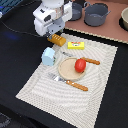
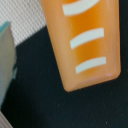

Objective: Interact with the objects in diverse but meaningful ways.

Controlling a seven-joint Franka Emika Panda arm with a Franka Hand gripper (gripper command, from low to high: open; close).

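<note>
Now the robot's fingers (image 1: 54, 34) hang right over the orange bread block (image 1: 56, 39) in the upper left of the frame, likely to grab it, but I cannot tell if they are apart.

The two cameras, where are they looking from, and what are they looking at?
Exterior view: sits off the arm, above the table, looking down at the mat with the tomato on a plate, yellow box, blue carton and bread; the robot's white arm and hand show.
Wrist view: sits on the wrist, looking closely down at the bread; none of the robot clearly shows.
Shared: both see the bread, and probably the blue carton.
</note>
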